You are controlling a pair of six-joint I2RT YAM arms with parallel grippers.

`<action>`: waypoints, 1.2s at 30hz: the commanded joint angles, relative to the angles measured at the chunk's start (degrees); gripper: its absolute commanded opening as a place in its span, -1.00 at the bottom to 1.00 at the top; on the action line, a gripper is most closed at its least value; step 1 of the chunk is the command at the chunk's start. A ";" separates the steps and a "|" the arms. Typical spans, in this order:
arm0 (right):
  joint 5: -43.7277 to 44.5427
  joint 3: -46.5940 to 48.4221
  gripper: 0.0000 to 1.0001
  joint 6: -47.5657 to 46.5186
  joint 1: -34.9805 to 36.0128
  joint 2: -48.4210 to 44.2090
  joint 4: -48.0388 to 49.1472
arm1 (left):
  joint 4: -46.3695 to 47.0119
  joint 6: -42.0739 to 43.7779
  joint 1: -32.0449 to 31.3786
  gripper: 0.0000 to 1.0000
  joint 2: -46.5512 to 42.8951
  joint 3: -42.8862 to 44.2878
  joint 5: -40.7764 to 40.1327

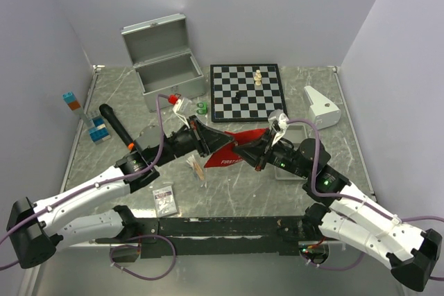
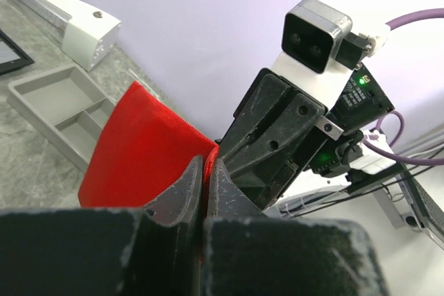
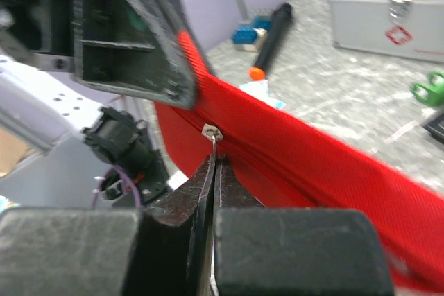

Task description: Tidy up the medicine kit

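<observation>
Red pouch point(image 1: 231, 149) stretches between both pincers: left pincer point(image 2: 206, 171) clamps its edge as anchor, right pincer point(image 3: 214, 170) pinches the zipper pull point(image 3: 210, 132), likely to unzip.

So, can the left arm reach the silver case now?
Probably not yet: the left gripper is shut on the red pouch, whose zipper pull the right gripper pinches. The way to the silver case looks free.
</observation>
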 commanded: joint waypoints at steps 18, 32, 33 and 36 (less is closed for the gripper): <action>19.77 3.53 -1.00 1.32 -10.67 -0.20 -16.64 | -9.06 6.22 -0.20 -0.98 -12.58 0.06 -3.68; 11.86 6.69 0.14 0.89 -11.55 2.79 -18.83 | -19.77 8.59 -0.20 -0.98 -17.08 2.08 -20.00; 11.77 6.87 0.20 0.97 -11.55 2.96 -19.45 | -20.92 8.50 -0.20 -0.98 -16.37 3.04 -23.77; 11.07 6.88 0.24 0.45 -11.55 2.97 -20.33 | -23.04 10.60 0.15 -0.98 -12.87 6.47 -31.69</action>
